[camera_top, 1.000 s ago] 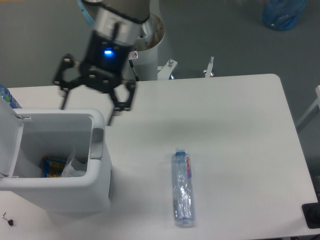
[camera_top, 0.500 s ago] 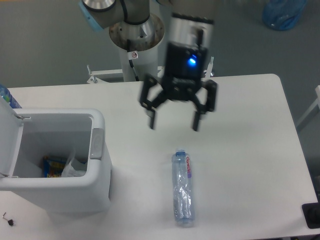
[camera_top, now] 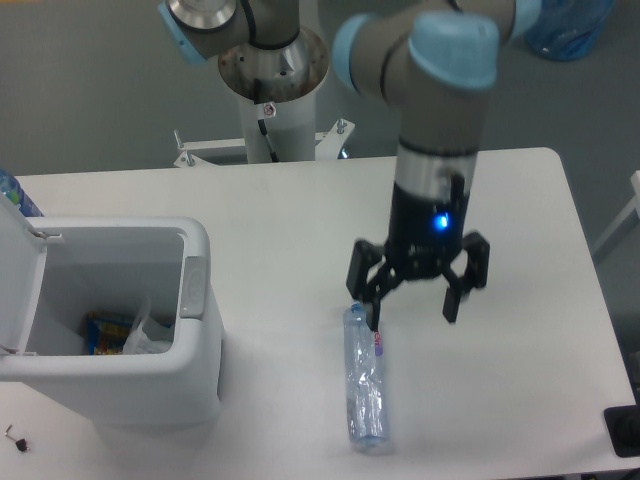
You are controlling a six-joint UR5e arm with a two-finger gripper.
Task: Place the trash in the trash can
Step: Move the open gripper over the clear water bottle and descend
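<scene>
Our gripper [camera_top: 412, 306] is still high above the table, coming down toward the bottle [camera_top: 364, 380], spread wide; next we must center over it and pinch.

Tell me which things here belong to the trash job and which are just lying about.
Part of the job:
- water bottle lying on the table
- clear wrapper already in the bin
- trash can, lid open
- claw, open high above the bottle's cap end

Just lying about:
- blue bag on the floor
- small dark bit near the bin
</scene>
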